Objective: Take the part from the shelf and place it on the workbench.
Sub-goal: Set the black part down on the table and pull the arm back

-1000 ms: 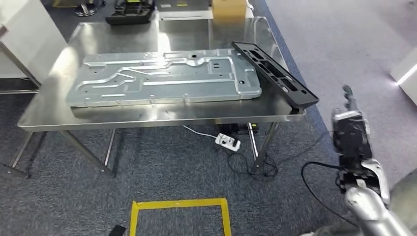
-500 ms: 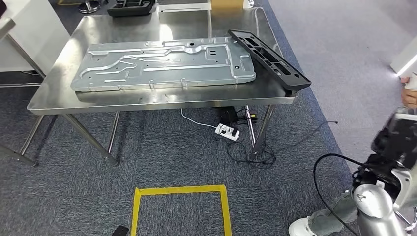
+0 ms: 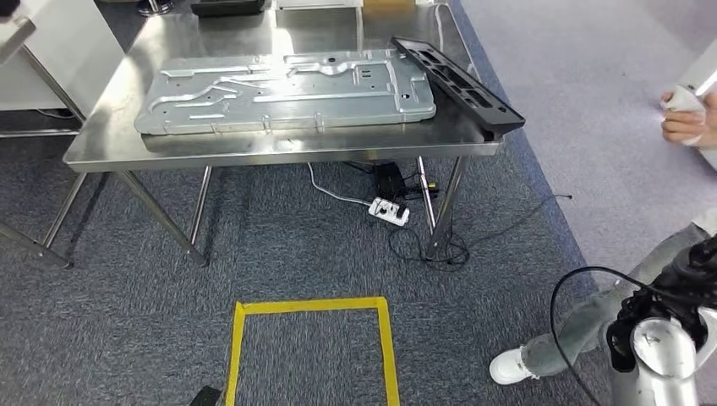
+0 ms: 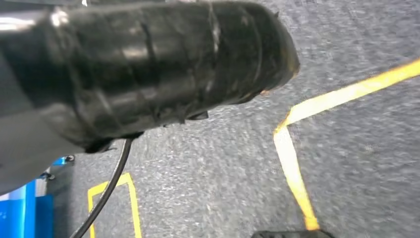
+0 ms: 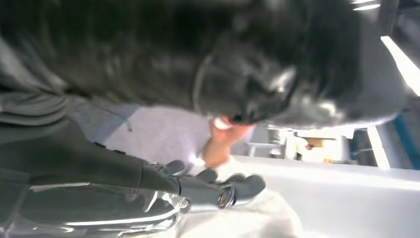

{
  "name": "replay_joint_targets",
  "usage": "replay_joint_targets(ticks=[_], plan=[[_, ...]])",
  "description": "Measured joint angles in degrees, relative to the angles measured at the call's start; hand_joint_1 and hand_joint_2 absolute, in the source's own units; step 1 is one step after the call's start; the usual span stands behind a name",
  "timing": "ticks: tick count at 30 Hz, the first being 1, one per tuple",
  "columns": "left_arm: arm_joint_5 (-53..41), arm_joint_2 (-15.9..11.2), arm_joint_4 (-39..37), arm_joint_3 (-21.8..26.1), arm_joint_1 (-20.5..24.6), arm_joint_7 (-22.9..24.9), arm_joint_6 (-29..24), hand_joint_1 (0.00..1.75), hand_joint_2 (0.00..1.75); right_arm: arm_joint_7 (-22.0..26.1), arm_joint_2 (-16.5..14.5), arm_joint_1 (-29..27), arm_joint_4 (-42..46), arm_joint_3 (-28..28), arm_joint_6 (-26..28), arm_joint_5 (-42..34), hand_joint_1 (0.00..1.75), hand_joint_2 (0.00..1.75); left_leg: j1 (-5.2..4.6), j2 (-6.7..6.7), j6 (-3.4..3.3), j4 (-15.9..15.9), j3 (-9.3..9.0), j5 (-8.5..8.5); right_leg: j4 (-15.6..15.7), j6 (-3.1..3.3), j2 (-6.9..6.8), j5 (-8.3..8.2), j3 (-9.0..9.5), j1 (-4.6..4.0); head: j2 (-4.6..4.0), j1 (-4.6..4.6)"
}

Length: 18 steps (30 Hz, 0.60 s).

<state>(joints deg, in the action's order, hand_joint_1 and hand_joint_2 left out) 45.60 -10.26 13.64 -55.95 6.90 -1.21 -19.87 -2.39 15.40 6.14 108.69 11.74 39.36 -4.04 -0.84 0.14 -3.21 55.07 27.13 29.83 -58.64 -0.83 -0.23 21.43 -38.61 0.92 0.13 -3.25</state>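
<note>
Part: black slotted plastic frame (image 3: 457, 80), probably the task's part; lies on the workbench (image 3: 279, 150) along its right edge, its near end sticking out past the corner, one long side against the metal panel.
Head view, bench: big stamped metal panel (image 3: 287, 89) flat across the top.
Head view, floor: yellow tape square (image 3: 309, 306) on grey carpet; white power strip (image 3: 389, 211) and cables under the bench.
Head view, right side: silver right arm (image 3: 664, 359) low; a person's hand (image 3: 683, 123) holding something white; a person's white shoe (image 3: 511, 366).
Left wrist view: left hand (image 4: 22, 148), grey cover at the edge, fingers not made out; can't tell its state.
Right wrist view: right hand (image 5: 218, 191) blurred, fingers stretched toward a white surface, a person's hand just beyond; grip can't be told.
</note>
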Motion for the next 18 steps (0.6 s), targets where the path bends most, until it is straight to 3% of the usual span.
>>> replay_joint_targets(ticks=[1, 2, 4, 5, 6, 7, 8, 9, 11, 12, 14, 15, 16, 18], plan=[[0.01, 0.02, 0.00, 0.00, -0.05, -0.04, 0.01, 0.00, 0.00, 0.32, -0.22, -0.28, 0.09, 0.55, 0.00, 0.03, 0.00, 0.00, 0.15, 0.18, -0.33, -0.46, 0.39, -0.91, -1.29, -0.19, 0.08, 1.90, -0.45, -0.01, 0.00, 0.13], [0.02, 0.03, 0.00, 0.00, -0.08, -0.09, 0.02, 0.00, 0.00, 0.62, -0.43, -0.50, 0.16, 1.05, 0.00, 0.01, 0.00, 0.00, 0.27, 0.35, -0.60, -0.65, 0.95, -1.69, -3.85, -0.34, 0.14, 4.84, -1.17, 0.04, 0.00, 0.20], [0.04, 0.08, 0.00, 0.00, -0.09, -0.23, 0.03, 0.00, 0.00, 1.14, -0.75, -1.13, 0.33, 1.70, 0.00, -0.26, 0.00, 0.00, 0.27, 0.47, -0.85, -0.47, 2.74, -3.02, -11.40, -0.76, 0.17, 10.41, -2.84, 0.15, 0.00, 0.31], [0.07, 0.13, 0.00, 0.00, -0.09, -0.33, 0.03, 0.00, 0.00, 1.43, -0.93, -1.60, 0.48, 1.94, 0.00, -0.59, 0.00, 0.00, 0.30, 0.48, -0.78, -0.22, 3.78, -3.63, -14.64, -1.02, 0.16, 11.31, -3.18, 0.24, 0.00, 0.31], [0.12, 0.19, 0.00, 0.00, -0.11, -0.40, 0.03, 0.00, 0.00, 1.70, -1.11, -2.10, 0.66, 2.16, 0.00, -0.92, 0.00, 0.00, 0.37, 0.48, -0.66, 0.14, 4.87, -4.17, -16.35, -1.28, 0.16, 10.75, -2.77, 0.35, 0.00, 0.31], [0.17, 0.25, 0.00, 0.00, -0.16, -0.48, 0.02, 0.00, 0.00, 2.04, -1.33, -2.52, 0.90, 2.42, 0.00, -1.27, 0.00, 0.00, 0.47, 0.48, -0.45, 0.66, 5.95, -4.60, -16.01, -1.53, 0.15, 9.16, -1.41, 0.51, 0.00, 0.31], [0.26, 0.28, 0.00, 0.00, -0.20, -0.51, 0.02, 0.00, 0.00, 2.41, -1.51, -2.84, 1.17, 2.64, 0.00, -1.52, 0.00, 0.00, 0.59, 0.48, -0.21, 1.36, 7.04, -4.93, -13.55, -1.77, 0.14, 7.53, 1.06, 0.72, 0.00, 0.31], [0.38, 0.30, 0.00, 0.00, -0.23, -0.52, 0.01, 0.00, 0.00, 2.84, -1.71, -3.10, 1.48, 2.87, 0.00, -1.84, 0.00, 0.00, 0.61, 0.47, 0.06, 2.20, 8.08, -5.14, -9.67, -1.98, 0.14, 7.06, 4.16, 0.88, 0.00, 0.33], [0.70, 0.34, 0.00, 0.00, -0.23, -0.53, -0.04, 0.00, 0.00, 4.21, -2.13, -4.11, 2.45, 3.33, 0.00, -3.10, 0.00, 0.00, 0.57, 0.40, 0.68, 3.89, 9.57, -5.45, -2.52, -1.73, 0.23, 8.43, 8.99, 0.84, 0.00, 0.28], [0.87, 0.34, 0.00, 0.00, -0.24, -0.53, -0.10, 0.00, 0.00, 5.16, -2.41, -4.90, 3.04, 3.56, 0.00, -3.96, 0.00, 0.00, 0.52, 0.34, 1.01, 4.34, 9.95, -5.68, -0.84, -1.40, 0.26, 9.33, 9.87, 0.68, 0.00, 0.31], [1.10, 0.33, -0.01, 0.00, -0.41, -0.51, -0.21, 0.00, 0.00, 7.13, -3.30, -6.61, 4.31, 3.99, -0.01, -5.62, 0.00, 0.00, 0.65, 0.26, 1.77, 4.63, 10.23, -6.11, -0.48, -0.39, 0.17, 9.12, 9.40, 0.58, 0.00, 0.42], [1.13, 0.32, -0.01, 0.00, -0.54, -0.48, -0.26, 0.00, 0.00, 7.87, -3.81, -7.23, 4.97, 4.18, -0.02, -6.39, 0.00, 0.00, 0.77, 0.23, 2.17, 5.09, 10.56, -5.41, -0.49, 0.17, 0.15, 8.63, 8.99, 0.63, 0.00, 0.43], [1.14, 0.31, -0.02, 0.00, -0.67, -0.45, -0.29, 0.00, 0.00, 8.46, -4.33, -7.78, 5.65, 4.37, -0.03, -7.14, 0.00, 0.00, 0.91, 0.23, 2.56, 6.41, 11.09, -3.65, -0.41, 0.71, 0.12, 8.04, 8.44, 0.71, 0.00, 0.32], [1.15, 0.31, -0.02, 0.00, -0.73, -0.40, -0.39, 0.00, 0.00, 9.54, -5.24, -8.86, 6.99, 4.73, -0.06, -8.51, 0.00, 0.00, 1.14, 0.24, 3.23, 11.82, 12.69, 1.93, -0.36, 1.31, 0.14, 6.79, 7.07, 0.75, 0.00, 0.07]])
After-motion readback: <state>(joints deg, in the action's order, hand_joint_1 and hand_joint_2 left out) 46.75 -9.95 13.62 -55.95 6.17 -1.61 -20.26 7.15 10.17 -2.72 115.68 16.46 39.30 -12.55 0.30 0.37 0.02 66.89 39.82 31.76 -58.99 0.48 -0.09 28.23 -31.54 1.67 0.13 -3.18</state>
